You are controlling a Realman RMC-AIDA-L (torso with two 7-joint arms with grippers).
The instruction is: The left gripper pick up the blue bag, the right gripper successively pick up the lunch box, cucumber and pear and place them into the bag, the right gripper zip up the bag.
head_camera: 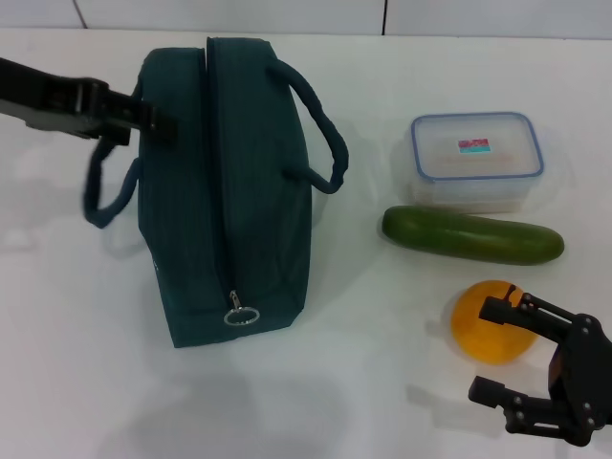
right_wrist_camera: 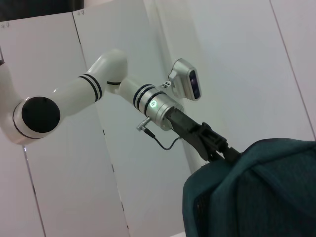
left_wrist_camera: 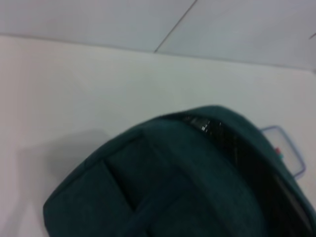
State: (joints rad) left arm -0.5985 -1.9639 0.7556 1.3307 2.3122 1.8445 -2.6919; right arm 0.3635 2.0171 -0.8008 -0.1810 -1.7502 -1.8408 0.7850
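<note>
The blue bag (head_camera: 229, 191) stands unzipped on the white table, its silver zipper pull (head_camera: 241, 314) towards me. My left gripper (head_camera: 143, 119) reaches in from the far left and meets the bag's upper left side, above the left handle (head_camera: 96, 196). In the right wrist view the left gripper (right_wrist_camera: 219, 147) touches the bag's (right_wrist_camera: 256, 192) top edge. To the right lie the lunch box (head_camera: 476, 158), the cucumber (head_camera: 470, 235) and the pear (head_camera: 476, 330). My right gripper (head_camera: 482, 348) is open just in front of the pear. The left wrist view shows the bag (left_wrist_camera: 187, 182) close up.
A corner of the lunch box (left_wrist_camera: 289, 148) peeks past the bag in the left wrist view. The white table (head_camera: 363, 402) spreads around the things. Its far edge meets a grey tiled wall (head_camera: 287, 14).
</note>
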